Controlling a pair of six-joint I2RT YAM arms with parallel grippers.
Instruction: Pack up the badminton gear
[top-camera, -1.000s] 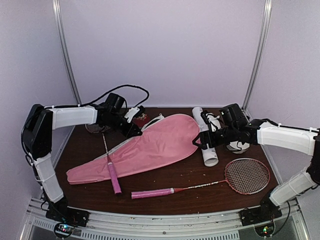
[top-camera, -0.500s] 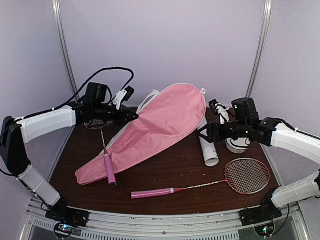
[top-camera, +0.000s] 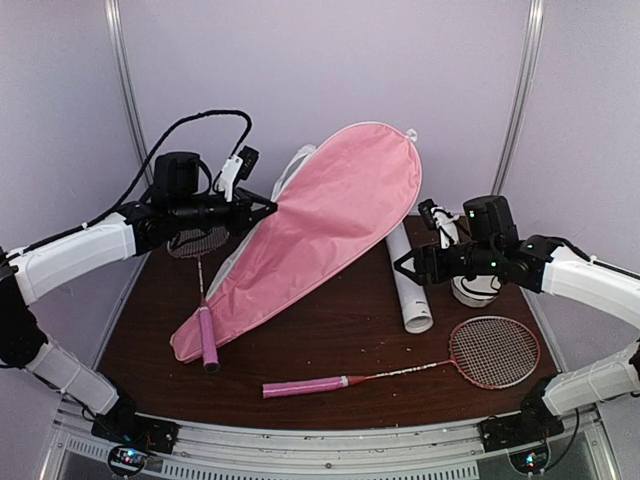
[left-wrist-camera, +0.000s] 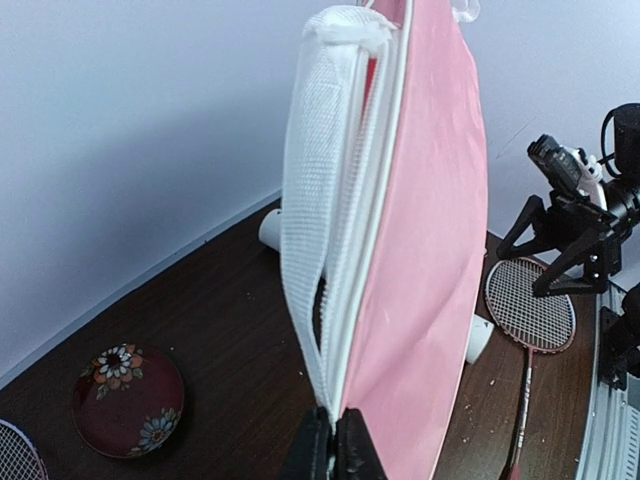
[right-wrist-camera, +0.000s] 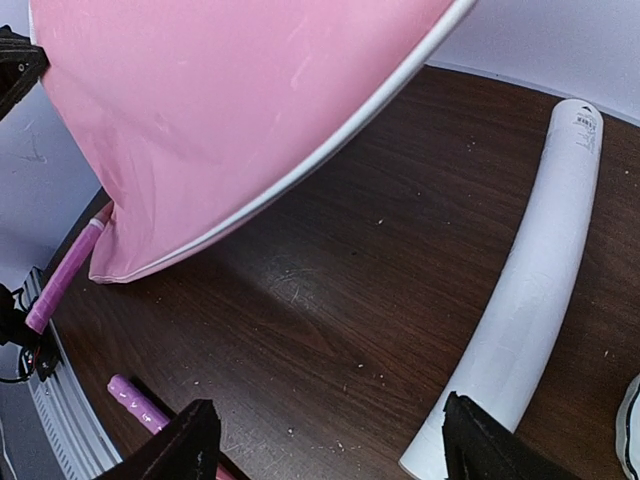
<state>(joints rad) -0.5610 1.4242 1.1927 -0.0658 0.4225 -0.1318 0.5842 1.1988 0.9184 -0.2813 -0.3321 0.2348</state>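
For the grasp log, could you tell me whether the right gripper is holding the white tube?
No: the right gripper is open with nothing between its jaws, and the white tube lies on the table.

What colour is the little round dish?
The dish is dark red with white flowers, clearest in the left wrist view.

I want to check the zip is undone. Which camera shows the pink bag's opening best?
The left wrist view: it looks along the bag's edge, where a white carrying strap stands away from the pink side. The top view shows mostly its pink outside; the right wrist view, only pink fabric and white piping.
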